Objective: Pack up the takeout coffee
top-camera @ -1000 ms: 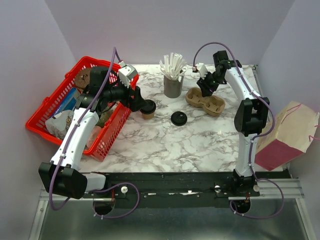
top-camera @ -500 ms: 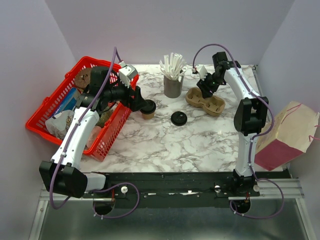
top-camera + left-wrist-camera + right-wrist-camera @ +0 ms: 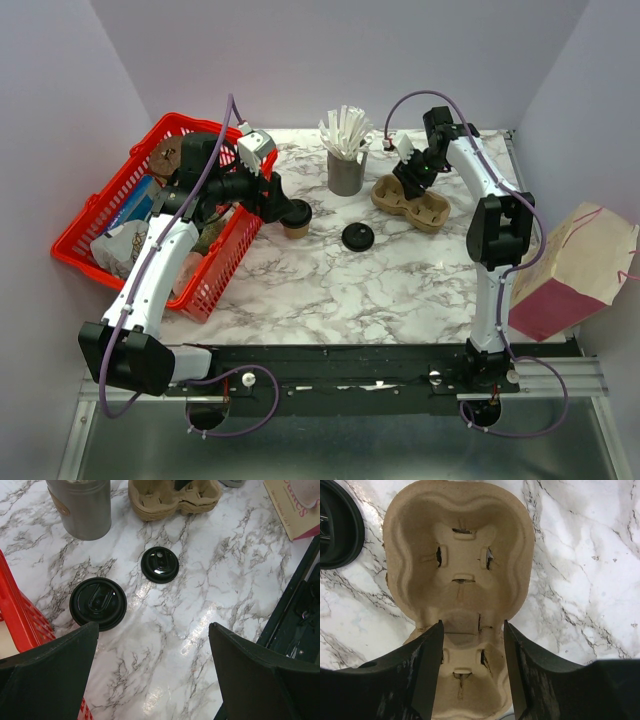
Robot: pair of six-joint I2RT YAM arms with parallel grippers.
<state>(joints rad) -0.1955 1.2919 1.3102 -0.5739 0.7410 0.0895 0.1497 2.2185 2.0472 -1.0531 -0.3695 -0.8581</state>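
Count: one tan paper cup (image 3: 294, 228), two black lids, one two-cell pulp carrier (image 3: 425, 208), one grey cup (image 3: 346, 175) of white sticks (image 3: 345, 130), one red basket (image 3: 215, 275), one paper bag (image 3: 575, 265) at the bench's (image 3: 400, 280) right edge. Cup stands on the bench just beside the basket, the first lid (image 3: 97, 603) on top of it; the second lid (image 3: 159, 565) lies flat on the marble between cup and carrier. Left gripper (image 3: 153, 630) spread fully wide, cup lid just beside one finger, nothing held. Right gripper (image 3: 472, 625) partly apart over the carrier's one cell; contact not discernible. Top view alone shows the cup's tan wall; left wrist sees only lid tops. Right wrist shows slots in the carrier cells, plus one lid's edge.
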